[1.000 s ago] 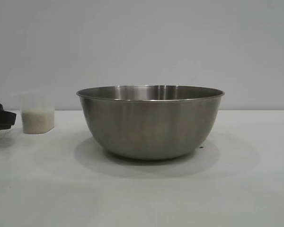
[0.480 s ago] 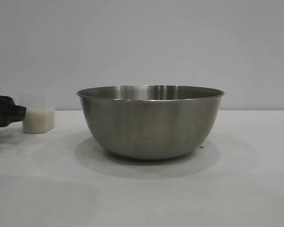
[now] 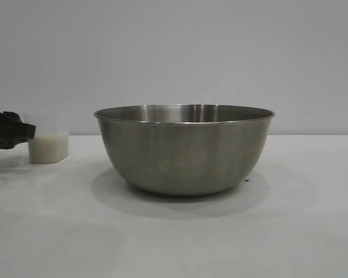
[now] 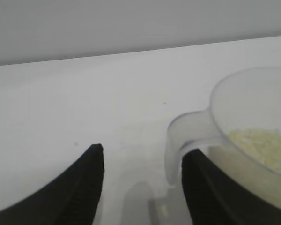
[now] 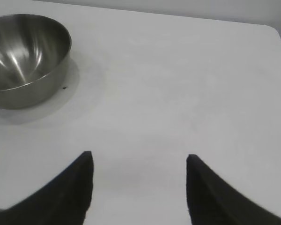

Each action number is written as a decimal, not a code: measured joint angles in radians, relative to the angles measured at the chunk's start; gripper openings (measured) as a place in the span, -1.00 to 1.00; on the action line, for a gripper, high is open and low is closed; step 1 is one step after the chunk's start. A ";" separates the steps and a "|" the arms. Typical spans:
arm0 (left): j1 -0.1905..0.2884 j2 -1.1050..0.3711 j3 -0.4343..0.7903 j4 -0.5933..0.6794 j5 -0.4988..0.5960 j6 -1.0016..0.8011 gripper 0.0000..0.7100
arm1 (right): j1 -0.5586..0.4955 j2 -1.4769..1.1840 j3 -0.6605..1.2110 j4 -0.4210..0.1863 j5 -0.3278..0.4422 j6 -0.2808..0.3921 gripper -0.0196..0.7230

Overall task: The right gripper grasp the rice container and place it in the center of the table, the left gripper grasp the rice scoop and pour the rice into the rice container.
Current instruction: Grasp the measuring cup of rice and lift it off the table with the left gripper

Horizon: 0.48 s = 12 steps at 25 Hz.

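Note:
The rice container point(image 3: 184, 150), a large steel bowl, stands in the middle of the table point(image 3: 301, 231). To its left sits the rice scoop point(image 3: 47, 145), a small translucent cup partly filled with rice point(image 3: 47, 148). My left gripper point(image 3: 24, 132) reaches in from the left edge up to the scoop. In the left wrist view it point(image 4: 144, 152) is open, and the scoop's handle point(image 4: 175, 145) lies between its fingers, close against one of them. The rice point(image 4: 262, 143) shows inside the scoop point(image 4: 253, 93). My right gripper point(image 5: 139, 157) hovers open over bare table, well away from the container point(image 5: 25, 56).
A plain grey wall point(image 3: 220, 52) runs behind the table. The table's far edge and a rounded corner point(image 5: 271, 29) show in the right wrist view. A tiny dark speck point(image 3: 247, 180) lies beside the bowl's base.
My left gripper has moved right and slightly up, from short of the scoop to right at it. The bowl has stayed put.

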 joint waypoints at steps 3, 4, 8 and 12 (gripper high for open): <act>0.000 0.000 0.000 -0.009 0.000 0.000 -0.08 | 0.000 0.000 0.000 0.000 0.000 0.000 0.07; 0.000 0.000 0.000 -0.009 0.000 0.000 -0.08 | 0.000 0.000 0.000 0.000 0.000 0.000 0.07; 0.000 0.000 -0.003 -0.009 0.000 0.000 -0.08 | 0.000 0.000 0.000 0.000 0.000 0.000 0.07; 0.000 0.000 -0.024 -0.009 0.000 0.000 -0.08 | 0.000 0.000 0.000 0.000 0.000 0.000 0.07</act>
